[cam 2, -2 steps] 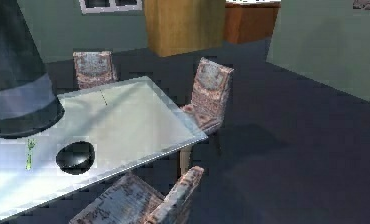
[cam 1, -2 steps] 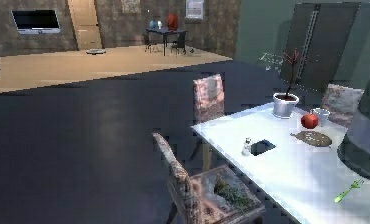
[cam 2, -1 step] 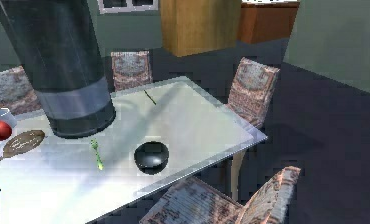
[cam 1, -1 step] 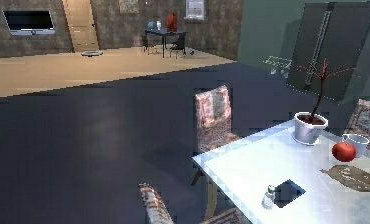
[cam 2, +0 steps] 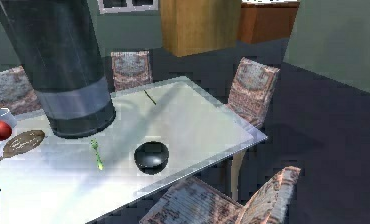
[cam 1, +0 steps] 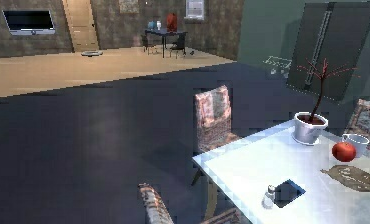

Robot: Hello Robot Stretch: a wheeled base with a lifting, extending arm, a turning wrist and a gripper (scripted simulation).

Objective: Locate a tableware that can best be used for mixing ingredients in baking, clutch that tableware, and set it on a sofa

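The thing to fetch was most likely the black bowl [cam 2: 151, 156], which stood upright on the white table [cam 2: 198, 115], near the edge at the bottom of the arm side view and a little left of the middle. A thin green fork [cam 2: 95, 152] lay just beside it, apart from it, and a red apple [cam 2: 0, 130] and a flat brown plate [cam 2: 21, 144] sat farther along the tabletop. The state of the gripper's fingers could not be told from these pictures. The step in hand looked like lining up for the reach — to do it well, the base would probably want a short nudge so that the bowl came in line with the arm, not a long stretch at a slant. The lift should clear the table edge before the arm went out, and the approach should come down over the bowl's rim, on the side away from the fork. The patterned chair [cam 2: 255, 82] at the table's corner stood close enough to matter when turning — a slow, small correction seemed safer.
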